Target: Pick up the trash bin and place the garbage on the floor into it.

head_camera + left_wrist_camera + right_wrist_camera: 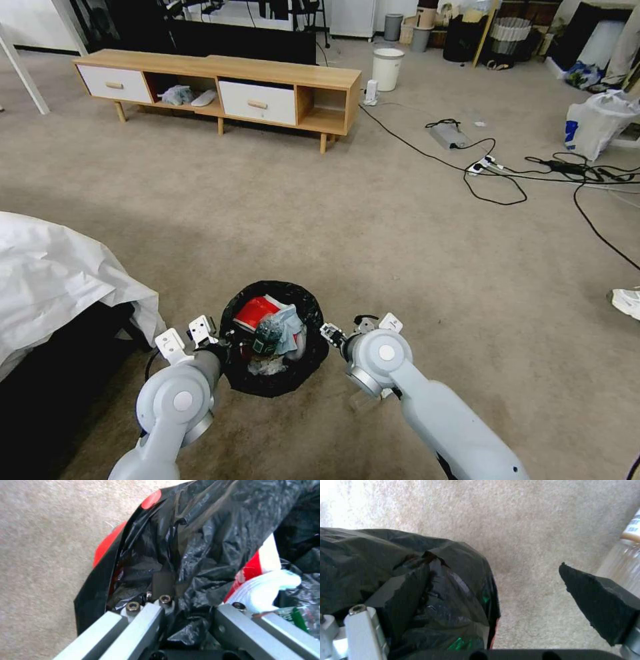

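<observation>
The trash bin (273, 380), a small round bin lined with a crinkled black bag, hangs between my two arms over the carpet floor (400, 253). Inside lies garbage: a red wrapper (255, 312), a green-labelled bottle (267, 337) and bluish-white tissues (290, 327). My left gripper (220, 341) (196, 597) is at the bin's left rim, shut on the bag-covered edge (186, 562). At the right rim, my right gripper (331, 333) (493, 580) is open, one finger under the bag's fold (420, 585), the other pad (596, 605) standing free over carpet. A clear bottle (628, 555) lies beside that pad.
A low wooden cabinet (220, 87) stands at the back, a white bucket (387, 67) to its right. Black cables and a power strip (483, 163) sprawl at the right, near a white plastic bag (597, 120). White-sheeted furniture (53, 280) is close on my left.
</observation>
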